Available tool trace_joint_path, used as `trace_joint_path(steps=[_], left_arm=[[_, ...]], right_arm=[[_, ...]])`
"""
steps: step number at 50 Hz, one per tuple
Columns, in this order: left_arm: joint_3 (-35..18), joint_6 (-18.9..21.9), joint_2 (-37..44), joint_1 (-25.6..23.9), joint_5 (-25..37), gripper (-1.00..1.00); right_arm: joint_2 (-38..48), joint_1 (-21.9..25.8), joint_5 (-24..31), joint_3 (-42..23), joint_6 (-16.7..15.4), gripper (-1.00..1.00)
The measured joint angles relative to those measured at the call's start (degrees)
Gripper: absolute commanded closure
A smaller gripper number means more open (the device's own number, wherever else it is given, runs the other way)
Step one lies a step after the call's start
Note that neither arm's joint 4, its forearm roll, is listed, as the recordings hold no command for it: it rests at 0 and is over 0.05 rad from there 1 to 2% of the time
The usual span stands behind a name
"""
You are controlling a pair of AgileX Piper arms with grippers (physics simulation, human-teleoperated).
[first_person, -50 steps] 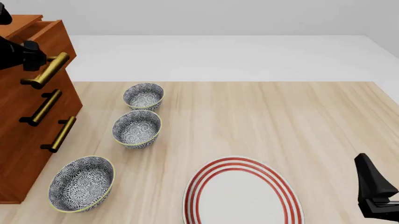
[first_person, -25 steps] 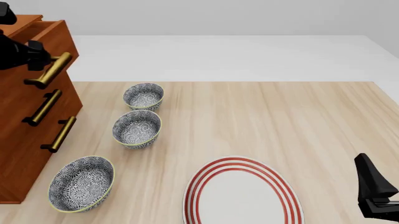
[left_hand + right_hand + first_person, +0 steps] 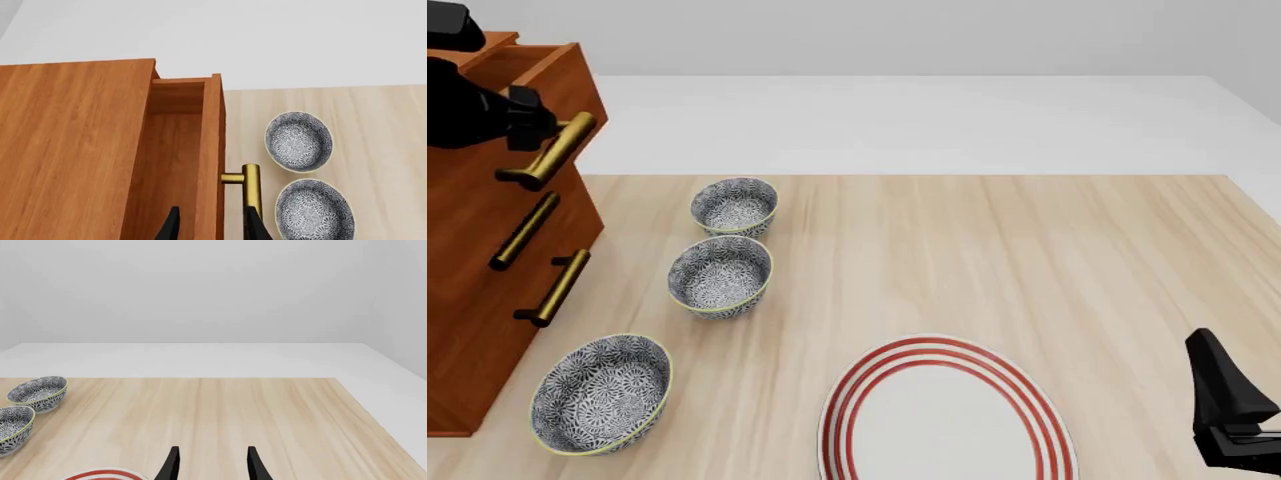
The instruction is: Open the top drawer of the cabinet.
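At upper left, your left tool straddles the top drawer front and handle; pull straight outward.

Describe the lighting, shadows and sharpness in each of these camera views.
Front view: flat, even light, everything sharp; only faint soft shadows under the blue-patterned bowls; no glare on the brass bar handle of the reddish-brown wooden top drawer. Left wrist view: crisp wood grain; the open drawer's inside is shaded darker. Right wrist view: uniform, no blur, pale wooden table without shadows.
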Motion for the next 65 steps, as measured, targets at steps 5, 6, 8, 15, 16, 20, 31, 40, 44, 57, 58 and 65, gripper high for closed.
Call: trace_joint_path(steps=[5,6,8,15,16,20,31,40,44,57,58,65], left_arm=[[-0.2,0.1,0.1,-0.6,0.3,-1.0],[-0.3,0.1,0.2,-0.7,0.3,-1.0],[-0.4,0.1,0.3,-0.9,0.4,-1.0],[-0.9,0.3,0.8,-1.7,0.8,-1.0],[-1.0,0.3,0.9,-1.9,0.8,-1.0],[-1.4,0.3,1.2,-2.5,1.0,-1.0],[-2.0,0.3,1.8,-4.2,1.2,-1.0],[-2.2,0.3,2.0,-5.1,1.3,-1.0],[-2.2,0.2,2.0,-5.5,1.3,-1.0],[-2.0,-0.5,1.9,-7.7,0.9,-1.0],[-2.0,-0.6,1.9,-7.9,0.9,-1.0],[-1.9,-1.4,1.8,-9.2,0.8,-1.0]], right_arm=[[0.0,0.0,0.0,0.0,0.0,-1.0],[0.0,0.0,0.0,0.0,0.0,-1.0],[0.0,0.0,0.0,0.0,0.0,-1.0],[0.0,0.0,0.0,0.0,0.0,-1.0],[0.0,0.0,0.0,0.0,0.0,-1.0],[0.0,0.0,0.0,0.0,0.0,-1.0],[0.0,0.0,0.0,0.0,0.0,-1.0],[0.0,0.0,0.0,0.0,0.0,-1.0],[-0.1,0.1,0.9,-0.8,0.0,-1.0],[-0.3,0.2,3.5,-3.2,0.0,-1.0],[-0.3,0.2,3.6,-3.3,0.0,-1.0],[-0.4,0.3,3.8,-3.5,0.0,-1.0]])
